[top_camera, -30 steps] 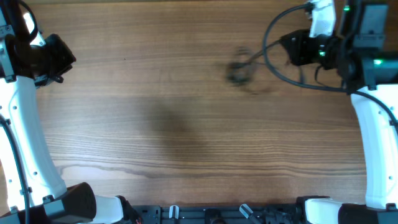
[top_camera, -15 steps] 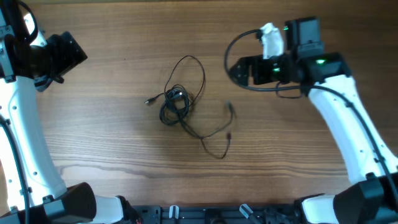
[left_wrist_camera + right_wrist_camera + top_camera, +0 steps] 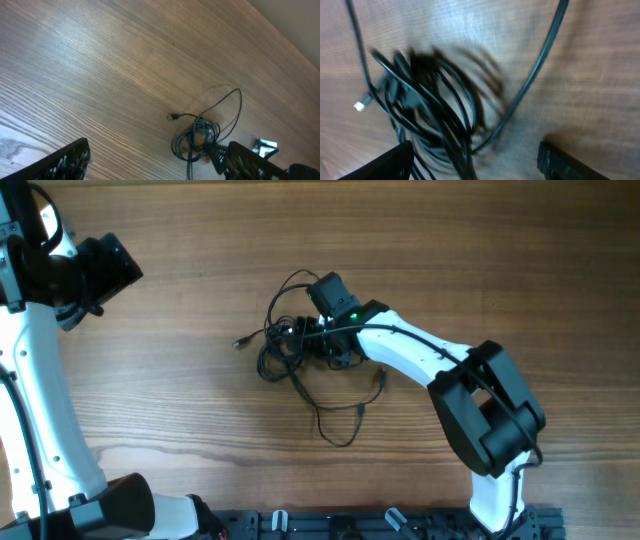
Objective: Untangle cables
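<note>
**Item 1, upper left of overhead frame:** left gripper. Jaws spread wide, holding nothing, parked well apart from the work. Its own camera sees the tangle from a distance, at lower right of that frame.

**Item 2, centre-left:** wooden table, bare grain, supporting everything.

**Item 3, centre:** black cable bundle, several coils lying on each other.
- A small plug pokes out at the left.
- One large loop arches toward the top.
- A loose tail trails to the lower right.

**Item 4, centre, just right of the bundle:** right gripper, reaching across from the lower right. In the wrist view its jaws stand open at either lower corner, with the coils between and ahead of them. Nothing is gripped yet.

**Handling note (judgement):**
- Close on a single strand, not the whole knot; the arching loop or the plug end looks the easiest to separate.
- Lift that strand slowly and draw it outward.
- Bring the idle left arm in to pin the rest, since the light bundle would probably drag along otherwise.
</note>
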Controlling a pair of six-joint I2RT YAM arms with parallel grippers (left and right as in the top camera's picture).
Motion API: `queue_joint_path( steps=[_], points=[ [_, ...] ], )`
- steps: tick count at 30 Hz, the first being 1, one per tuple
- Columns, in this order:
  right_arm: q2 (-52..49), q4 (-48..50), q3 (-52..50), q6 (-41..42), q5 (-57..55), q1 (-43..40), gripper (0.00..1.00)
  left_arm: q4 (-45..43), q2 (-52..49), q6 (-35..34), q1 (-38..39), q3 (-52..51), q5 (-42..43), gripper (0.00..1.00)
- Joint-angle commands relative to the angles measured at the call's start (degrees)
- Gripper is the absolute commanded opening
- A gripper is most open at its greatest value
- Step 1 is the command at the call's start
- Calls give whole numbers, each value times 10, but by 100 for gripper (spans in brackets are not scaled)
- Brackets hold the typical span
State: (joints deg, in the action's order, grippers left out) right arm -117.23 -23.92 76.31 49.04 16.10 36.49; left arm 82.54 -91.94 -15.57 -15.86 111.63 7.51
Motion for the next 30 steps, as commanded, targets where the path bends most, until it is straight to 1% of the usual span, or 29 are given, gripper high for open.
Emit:
queue_joint_path(
  steps=[1,2,3,4,6,7,8,9,10,11,12,13,14,15,16,17,18,19,22,23,26,27,28,30],
  points=[
    [-26,-1,-6,35,-26,3,65,2,3,3,0,-3,8,88],
    [-26,-1,-6,32,-29,3,26,3,3,3,0,-3,8,88],
    [-26,0,-6,22,-30,3,4,3,3,3,0,-3,8,88],
    [-26,4,-6,2,-26,3,4,3,3,3,0,-3,8,87],
    [-20,17,-3,-82,15,3,4,6,3,4,1,-4,15,86],
    [2,15,1,-128,19,3,4,3,3,26,9,-12,47,86],
    [35,12,5,-172,15,1,4,-4,1,70,25,-30,112,88],
    [62,10,6,-195,11,-2,4,-12,0,93,38,-48,158,91],
    [82,5,6,-199,1,-6,4,-15,0,103,45,-57,183,95],
    [109,-3,6,-212,-12,-14,4,-21,-1,132,59,-77,240,98],
    [131,-10,6,-224,-16,-23,4,-24,-3,161,73,-98,300,99],
    [150,-16,6,-237,-17,-31,4,-31,-5,169,85,-115,337,99],
    [166,-23,6,-238,-26,-39,4,-43,-7,169,98,-131,356,96],
    [177,-28,6,-244,-28,-46,4,-56,-9,166,109,-144,355,91],
    [191,-34,6,-251,-28,-56,4,-71,-10,166,121,-157,355,89],
    [197,-37,6,-252,-28,-60,4,-80,-10,160,127,-166,353,85],
    [204,-42,6,-256,-28,-65,4,-90,-11,143,135,-174,340,82],
    [211,-47,6,-264,-28,-70,4,-99,-11,123,144,-182,310,82],
    [222,-52,6,-266,-28,-72,4,-130,-11,48,182,-209,203,81],
    [222,-51,6,-265,-28,-72,4,-150,-11,2,203,-225,166,81],
    [223,-60,6,-266,-28,-72,4,-212,-12,-94,264,-264,80,79],
    [223,-64,6,-266,-28,-71,4,-237,-12,-127,293,-282,39,79],
    [223,-68,6,-266,-28,-71,4,-261,-14,-146,321,-298,9,80],
    [223,-75,6,-273,-26,-71,4,-273,-23,-170,350,-304,-30,80]
  ],
)
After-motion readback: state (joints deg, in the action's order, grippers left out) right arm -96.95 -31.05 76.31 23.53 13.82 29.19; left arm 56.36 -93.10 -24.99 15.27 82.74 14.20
